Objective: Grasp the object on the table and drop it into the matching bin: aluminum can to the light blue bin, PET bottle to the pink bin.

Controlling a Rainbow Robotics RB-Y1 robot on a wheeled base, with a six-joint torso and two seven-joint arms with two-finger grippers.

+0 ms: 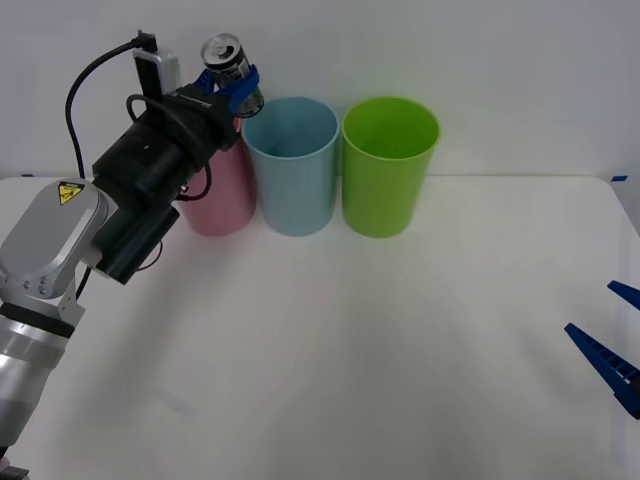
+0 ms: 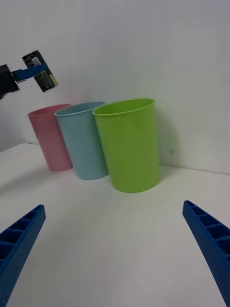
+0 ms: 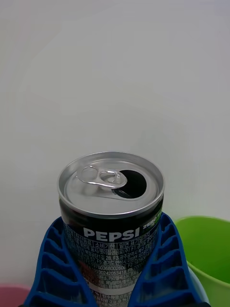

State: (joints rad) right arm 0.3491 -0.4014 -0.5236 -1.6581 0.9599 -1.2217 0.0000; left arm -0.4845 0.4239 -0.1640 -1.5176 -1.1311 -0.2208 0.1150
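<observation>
Front view: ribbed blue left gripper (image 1: pixel 232 85) clamps cylindrical aluminum can (image 1: pixel 228 62).

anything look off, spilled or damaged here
Nothing spilled or damaged. The can is held tilted in the left tool, up above the rims between the pink bin and the blue bin. Its mouth is already open. All three bins stand upright. The right tool waits open at the table's right edge.

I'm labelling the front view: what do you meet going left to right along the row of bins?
Tall pink plastic bin → tall light blue plastic bin → tall lime green plastic bin.
</observation>
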